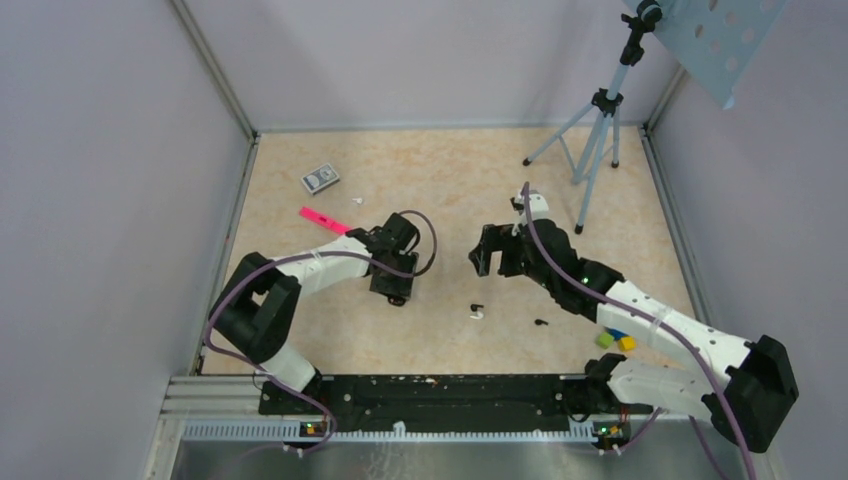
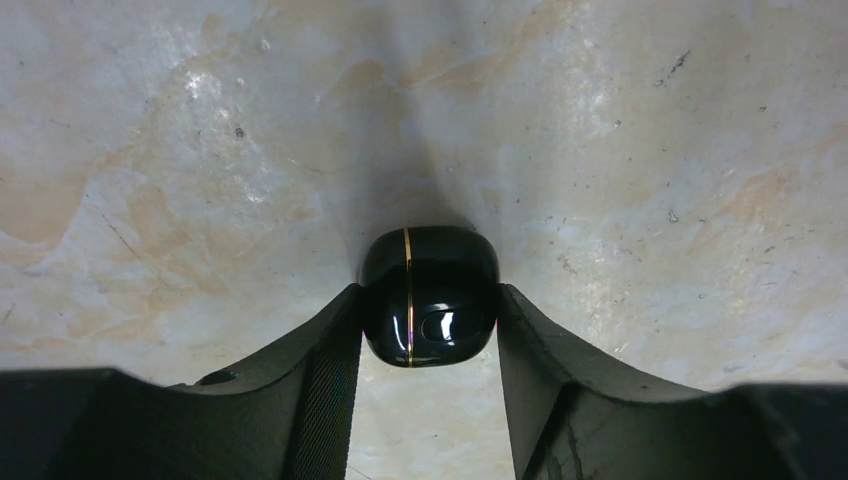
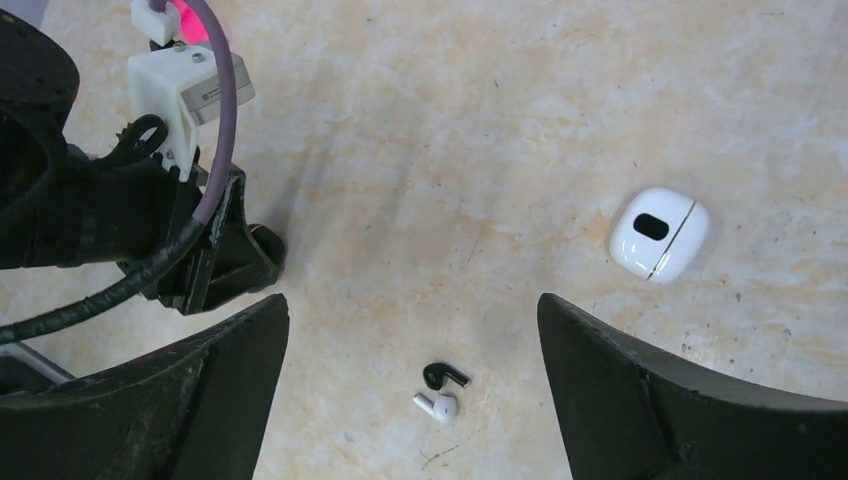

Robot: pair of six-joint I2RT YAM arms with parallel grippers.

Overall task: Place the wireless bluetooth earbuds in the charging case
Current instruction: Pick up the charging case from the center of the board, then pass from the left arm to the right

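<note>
A beige, marble-patterned table [image 1: 450,160] is closed in on three sides by pale panels [image 1: 110,180], with a tripod [image 1: 598,135] standing toward its 1 o'clock corner. Two arms reach in from the near edge. The left arm [image 1: 300,270] comes in from 8 o'clock and holds the left jaws low over the table, at about 8 o'clock of its middle. In the left wrist view their two black fingers [image 2: 320,380] press against opposite flanks of the black charging case [image 2: 430,280]. The case is a glossy rounded shell with a thin gold seam line, closed and resting on the table. The right arm [image 1: 650,310] stretches in from 4 o'clock, and the right jaws hang just right of the table's middle. Their fingers [image 3: 650,400] are spread wide with nothing gripped. Seen between those fingers, a black earbud [image 3: 445,375] and a white earbud [image 3: 437,406] lie loose on the table, just beside each other; from above, the pair lies at roughly 6 o'clock of the right jaws. A second black earbud [image 1: 541,322] lies alone at 3 o'clock of that pair. A white charging case [image 3: 660,235], closed, lies at 2 o'clock of the pair in the right wrist view, well apart from it. A pink strip [image 1: 323,218] lies at 10 o'clock of the left jaws and a small grey box [image 1: 320,178] at 11 o'clock, farther off. A green block [image 1: 605,340] and a yellow block [image 1: 626,343] sit against the right arm.
</note>
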